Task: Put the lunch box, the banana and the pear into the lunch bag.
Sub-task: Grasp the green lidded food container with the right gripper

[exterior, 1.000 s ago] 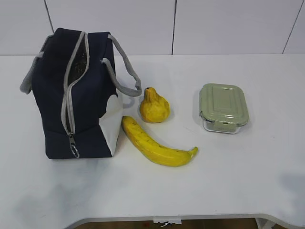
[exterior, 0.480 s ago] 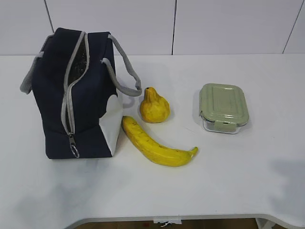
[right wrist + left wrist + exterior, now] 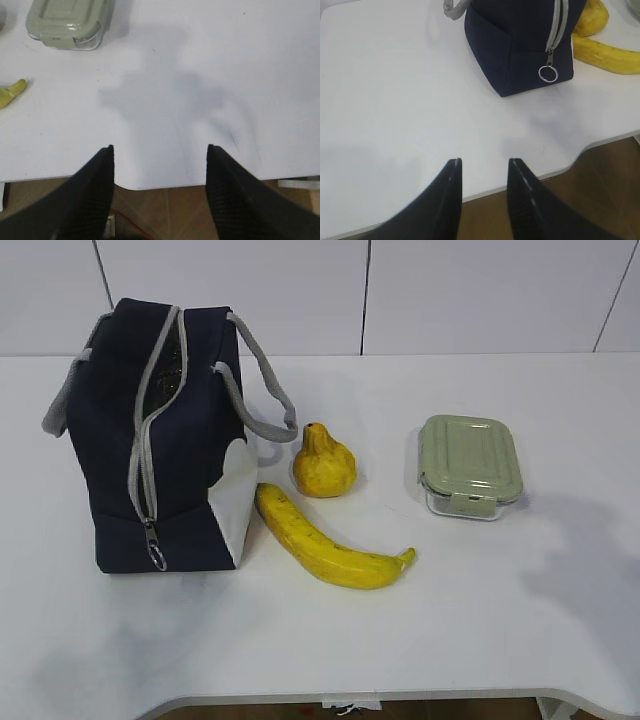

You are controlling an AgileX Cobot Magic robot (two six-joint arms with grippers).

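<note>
Lunch box (image 3: pixel 67 25), ahead-left of the wide, empty right pincer (image 3: pixel 160 150), is being lined up for grasping.

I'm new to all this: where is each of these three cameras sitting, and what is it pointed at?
Exterior view: in front of the table, looking down at a slant on the lunch bag, pear, banana and lunch box; no arm shows.
Left wrist view: on the left arm, looking over the open left gripper at the table edge and the bag's zipper end.
Right wrist view: on the right arm, looking over the open right gripper toward the lunch box.
Shared: both wrist views catch part of the banana.
</note>
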